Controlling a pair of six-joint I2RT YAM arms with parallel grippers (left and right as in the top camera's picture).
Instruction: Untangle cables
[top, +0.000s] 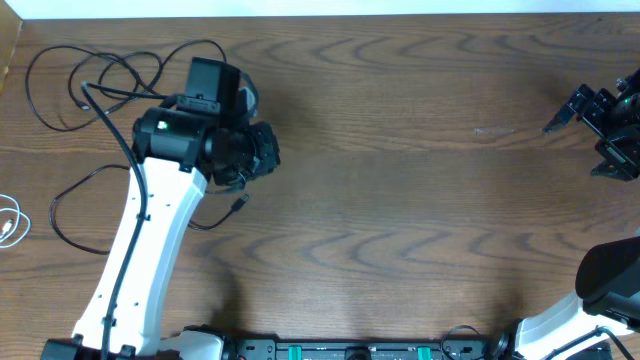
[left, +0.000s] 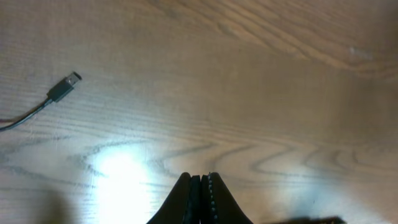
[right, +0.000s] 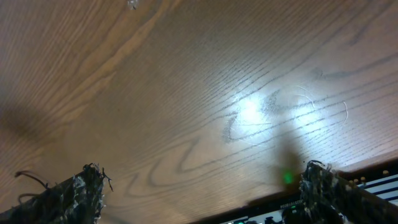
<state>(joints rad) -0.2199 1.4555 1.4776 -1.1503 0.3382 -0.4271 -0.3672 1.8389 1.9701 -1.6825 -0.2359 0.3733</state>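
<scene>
Black cables (top: 125, 92) loop at the surface's (top: 400, 200) far-left corner, white cable (top: 12, 220) at its left edge — left claw (left: 201, 186), shut and empty, should open above the loose plug (left: 65, 87); right claw (right: 202, 177) gapes, empty.

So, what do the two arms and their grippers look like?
The left arm is a white link with black joints, a thin black cable along it and a small green light. The left gripper is black with ribbed inner faces. The right arm is white and black too; the right gripper is black, its fingers looking frayed.
</scene>
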